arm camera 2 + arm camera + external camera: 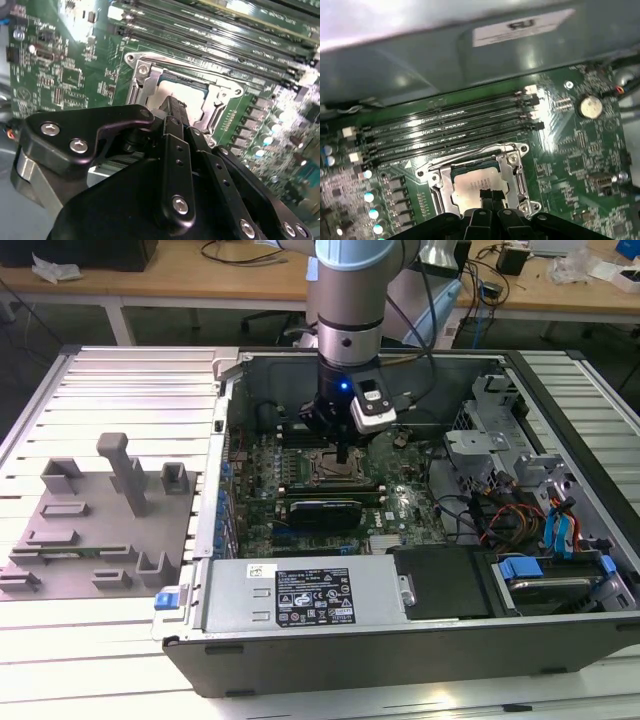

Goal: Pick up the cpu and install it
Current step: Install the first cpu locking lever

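Observation:
The cpu (470, 184) lies flat inside the metal socket frame (516, 159) on the green motherboard (570, 150), its silver-white top showing. In the second wrist view the cpu (182, 91) sits in the same frame (150, 75). My gripper (491, 194) is shut, its two black fingers pressed together with nothing between them, the tips at one edge of the chip. Whether they touch it I cannot tell. In the exterior view the gripper (343, 454) points straight down over the socket (330, 472), inside the open computer case (300, 660).
Memory slots (450, 131) run beside the socket. A grey plastic fixture tray (90, 530) lies on the exterior view's left, outside the case. The power supply (300, 595) lines the near case wall. Drive cages and cables (530, 510) fill the right.

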### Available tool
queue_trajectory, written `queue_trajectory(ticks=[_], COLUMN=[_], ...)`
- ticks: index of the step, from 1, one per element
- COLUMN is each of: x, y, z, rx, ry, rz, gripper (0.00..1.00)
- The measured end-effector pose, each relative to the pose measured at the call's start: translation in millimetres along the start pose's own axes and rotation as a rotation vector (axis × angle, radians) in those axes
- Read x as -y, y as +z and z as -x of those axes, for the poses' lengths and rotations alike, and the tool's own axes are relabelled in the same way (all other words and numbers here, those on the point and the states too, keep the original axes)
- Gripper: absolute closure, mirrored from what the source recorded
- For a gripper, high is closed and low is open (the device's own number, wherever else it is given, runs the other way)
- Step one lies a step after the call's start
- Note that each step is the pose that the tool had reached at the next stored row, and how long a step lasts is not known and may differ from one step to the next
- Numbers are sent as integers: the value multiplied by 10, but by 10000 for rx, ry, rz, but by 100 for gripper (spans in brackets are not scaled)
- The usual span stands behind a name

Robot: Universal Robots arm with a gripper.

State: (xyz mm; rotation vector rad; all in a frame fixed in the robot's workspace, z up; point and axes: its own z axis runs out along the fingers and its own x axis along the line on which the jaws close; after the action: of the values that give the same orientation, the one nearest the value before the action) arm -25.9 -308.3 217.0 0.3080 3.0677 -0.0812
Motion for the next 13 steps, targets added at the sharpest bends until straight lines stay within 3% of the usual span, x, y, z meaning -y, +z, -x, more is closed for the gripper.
queue_trajectory(ticks=[2, 3, 8, 13], x=[0, 0, 0, 0], y=[2, 6, 11, 12], z=[0, 0, -1, -1], rx=[19, 42, 90, 82], ry=[-397, -897, -1935, -1957], rz=[25, 56, 119, 120], gripper=[89, 89, 89, 89])
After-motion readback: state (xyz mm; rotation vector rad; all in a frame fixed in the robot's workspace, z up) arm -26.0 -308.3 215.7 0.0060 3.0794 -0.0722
